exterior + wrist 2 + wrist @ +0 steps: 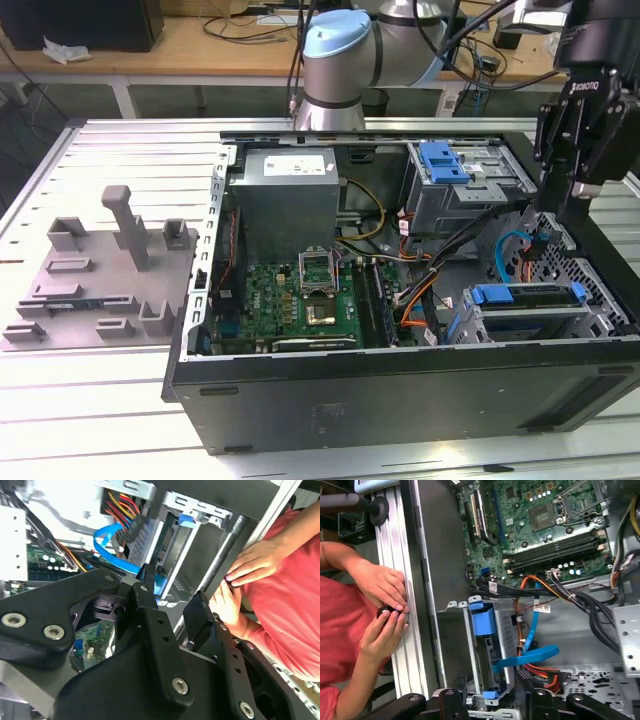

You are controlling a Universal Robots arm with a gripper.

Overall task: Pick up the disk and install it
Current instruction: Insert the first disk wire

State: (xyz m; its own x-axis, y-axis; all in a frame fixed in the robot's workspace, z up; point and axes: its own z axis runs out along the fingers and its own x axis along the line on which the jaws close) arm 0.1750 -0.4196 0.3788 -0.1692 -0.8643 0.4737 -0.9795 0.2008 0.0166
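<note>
Exterior view: gripper (pixel 575 200) hangs over case (pixel 400 400) end; disk (pixel 527 300) sits in the case's corner bay.
Second wrist view: jaws apart, empty.
First wrist view: disk against case wall.
Judged stiff, weighty, shock-sensitive; grip the bracket's long edges.

The gripper (pixel 565 205) is hanging over the exterior view's right end of the open computer case (pixel 400 400) on the table (pixel 100 420)

Bright, even room light; computer case (pixel 400 395) interior shaded; glare on metal box (pixel 11 542).
</note>
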